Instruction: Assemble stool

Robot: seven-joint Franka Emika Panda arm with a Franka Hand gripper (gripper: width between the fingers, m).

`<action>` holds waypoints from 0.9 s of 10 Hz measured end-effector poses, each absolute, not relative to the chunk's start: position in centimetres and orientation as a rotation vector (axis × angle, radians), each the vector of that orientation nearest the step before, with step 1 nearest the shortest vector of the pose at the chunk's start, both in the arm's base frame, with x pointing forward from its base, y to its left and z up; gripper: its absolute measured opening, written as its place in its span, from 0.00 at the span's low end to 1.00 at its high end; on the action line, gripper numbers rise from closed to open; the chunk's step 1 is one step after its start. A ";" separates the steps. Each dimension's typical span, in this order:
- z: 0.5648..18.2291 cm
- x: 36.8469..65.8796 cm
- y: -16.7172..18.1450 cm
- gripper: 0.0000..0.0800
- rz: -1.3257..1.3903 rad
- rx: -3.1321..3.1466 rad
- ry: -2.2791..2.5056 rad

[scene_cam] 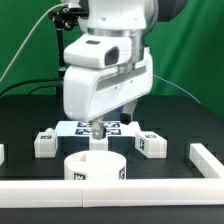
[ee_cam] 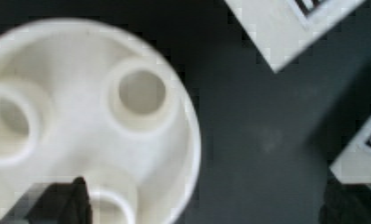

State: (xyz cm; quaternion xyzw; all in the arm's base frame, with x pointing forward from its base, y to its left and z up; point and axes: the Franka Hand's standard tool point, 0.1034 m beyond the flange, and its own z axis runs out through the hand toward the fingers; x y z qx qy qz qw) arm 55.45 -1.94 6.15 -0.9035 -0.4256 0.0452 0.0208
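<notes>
The stool's round white seat [scene_cam: 97, 168] lies at the front middle of the black table, with a tag on its side. In the wrist view the seat [ee_cam: 75, 100] fills one side and shows round sockets in its face. One blocky white leg [scene_cam: 43, 142] lies on the exterior view's left and another leg [scene_cam: 150, 143] on its right. My gripper [scene_cam: 97, 129] hangs low over the seat's edge and the bare table beside it. In the wrist view the gripper [ee_cam: 208, 205] is open, one finger [ee_cam: 57, 200] shows against the seat's edge, and nothing is held.
Long white border bars run along the front [scene_cam: 110, 190] and the exterior view's right [scene_cam: 205, 157]. Two white tagged pieces sit at the wrist view's edges [ee_cam: 297, 25] [ee_cam: 360, 150]; I cannot tell which parts they are. A green backdrop stands behind.
</notes>
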 end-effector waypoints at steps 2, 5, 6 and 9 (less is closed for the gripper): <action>5.0 55.2 -2.2 0.81 0.132 -2.806 -1.314; 3.3 55.3 -2.8 0.81 0.131 -2.812 -1.306; 2.9 55.2 -2.9 0.81 0.136 -2.812 -1.304; 2.5 55.2 -2.9 0.78 0.128 -2.815 -1.305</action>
